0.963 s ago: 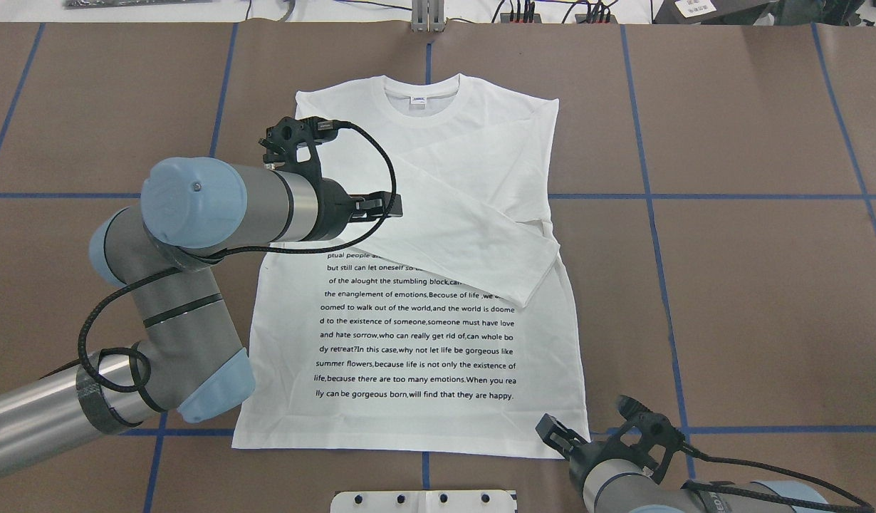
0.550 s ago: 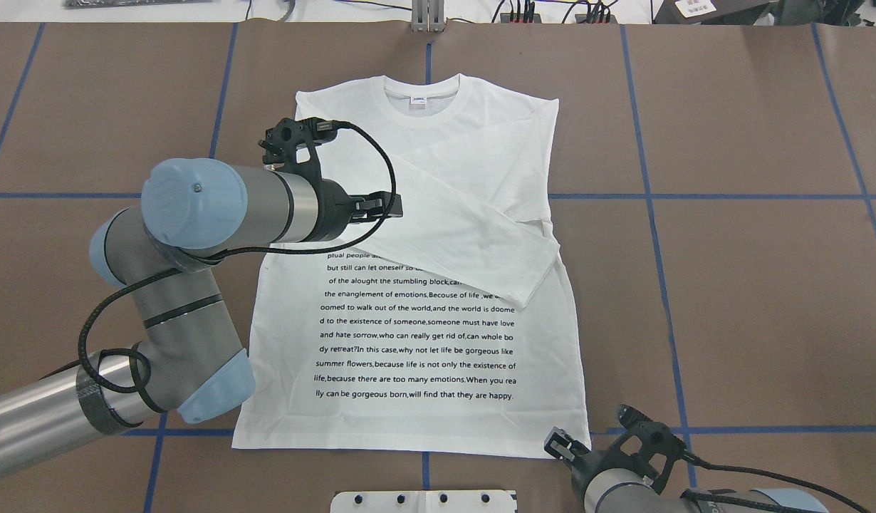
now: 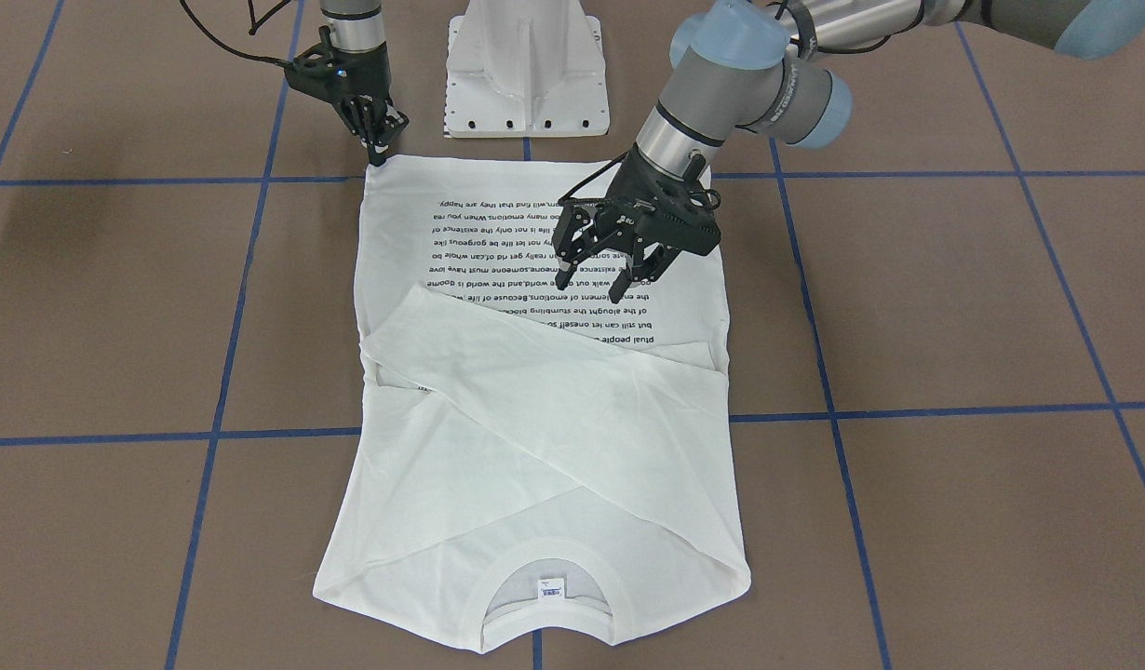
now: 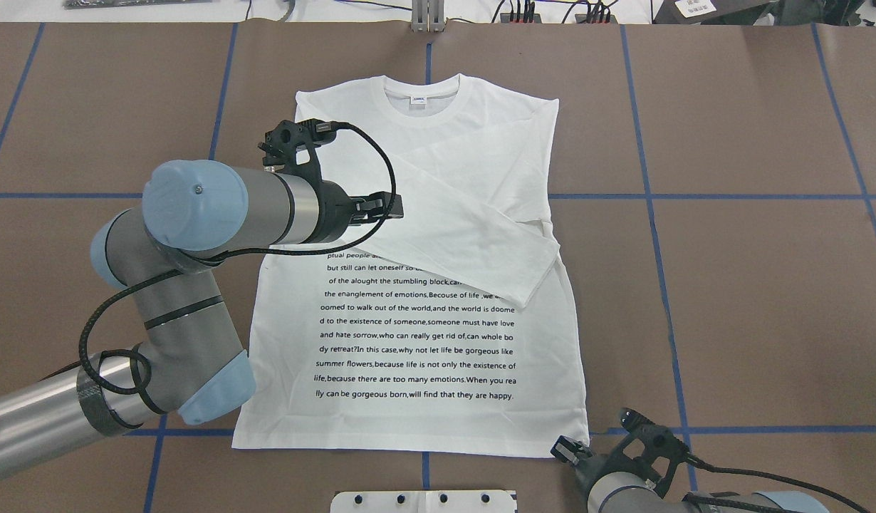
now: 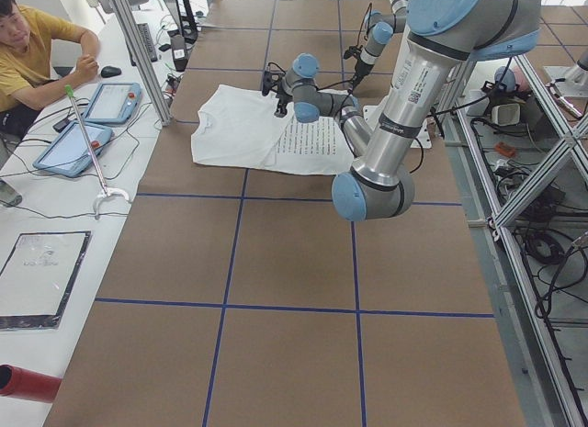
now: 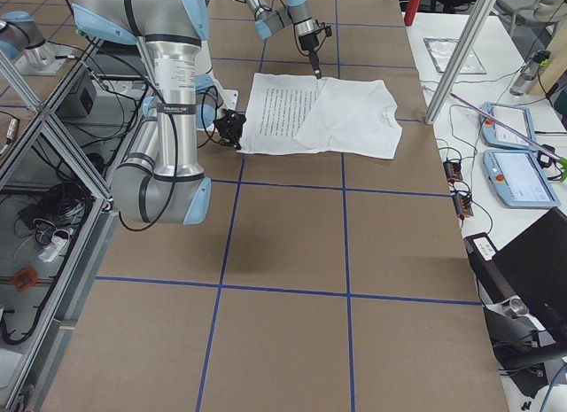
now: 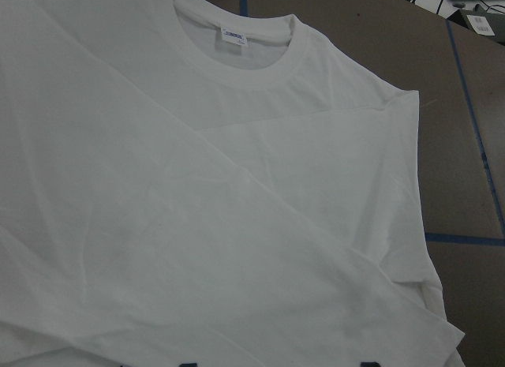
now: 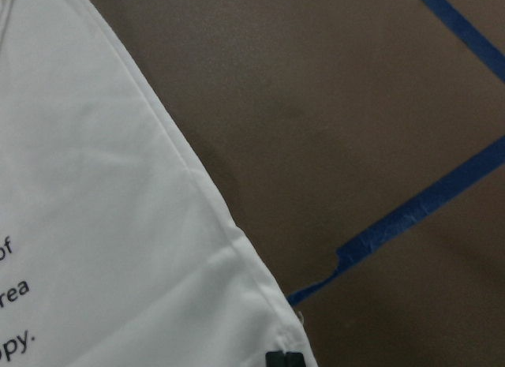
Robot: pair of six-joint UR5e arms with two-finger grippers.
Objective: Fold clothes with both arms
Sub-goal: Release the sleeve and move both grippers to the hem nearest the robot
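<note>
Right gripper meets T-shirt hem corner, grip unclear; left gripper spread above print.

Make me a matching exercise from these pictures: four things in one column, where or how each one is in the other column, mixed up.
Things:
1. left gripper
2. right gripper
3. neck tag
4. sleeve

Places or states:
A. at a hem corner of the T-shirt
B. inside the collar
C. open, above the middle of the shirt
D. folded slantwise across the chest

Pairs: 1-C, 2-A, 3-B, 4-D
</note>
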